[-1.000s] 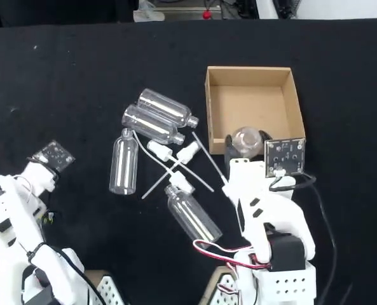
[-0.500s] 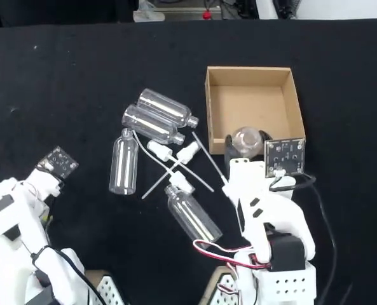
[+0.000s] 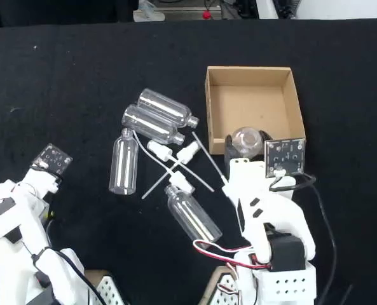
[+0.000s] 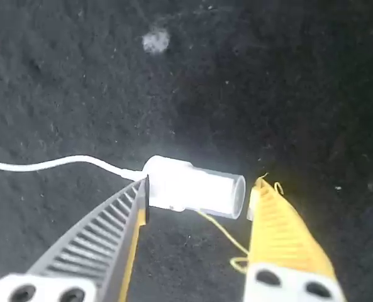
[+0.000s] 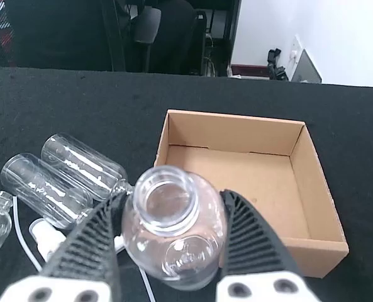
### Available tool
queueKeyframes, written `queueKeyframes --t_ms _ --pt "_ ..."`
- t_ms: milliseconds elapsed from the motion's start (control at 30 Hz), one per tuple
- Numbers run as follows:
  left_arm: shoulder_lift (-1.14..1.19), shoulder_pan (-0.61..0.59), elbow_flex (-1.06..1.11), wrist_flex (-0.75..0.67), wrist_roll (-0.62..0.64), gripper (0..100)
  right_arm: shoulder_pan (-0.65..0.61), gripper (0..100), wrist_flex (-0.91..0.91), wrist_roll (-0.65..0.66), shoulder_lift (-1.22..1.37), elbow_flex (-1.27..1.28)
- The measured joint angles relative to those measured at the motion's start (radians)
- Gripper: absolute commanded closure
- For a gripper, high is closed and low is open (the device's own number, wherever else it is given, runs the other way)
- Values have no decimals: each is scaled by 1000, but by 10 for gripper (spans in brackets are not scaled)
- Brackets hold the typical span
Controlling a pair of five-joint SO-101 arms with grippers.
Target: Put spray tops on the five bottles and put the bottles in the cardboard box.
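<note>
My right gripper is shut on a clear bottle with an open neck, held upright just in front of the cardboard box. In the high view this bottle stands at the box's near wall. Three capless bottles lie left of the box, and another bottle lies nearer the arms. Loose spray tops with long tubes lie between them. My left gripper stands open low over the cloth, one jaw on either side of a white spray top lying there.
The table is covered in black cloth. The box holds nothing inside. The left arm sits at the near left and the right arm's base at the near right. Chairs and room clutter stand beyond the far edge.
The left arm's wrist came down a little and shifted only slightly over the table. The right arm and its bottle have not moved.
</note>
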Motion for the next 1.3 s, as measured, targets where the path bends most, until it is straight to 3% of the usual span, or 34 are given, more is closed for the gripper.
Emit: queueKeyframes --t_ms 367,500,667,1000,1167,1300 --pt "0 -52 0 0 40 748 0 970 0 0 0 0" --pt "0 -69 -6 34 123 748 0 970 0 0 0 0" --pt "2 -87 -130 147 229 747 0 970 0 0 0 0" --pt "5 -112 -330 155 301 747 0 970 0 0 0 12" --pt "5 -130 -241 -43 509 745 0 970 0 0 0 12" --pt "5 -149 -87 -304 562 743 0 970 0 0 0 12"
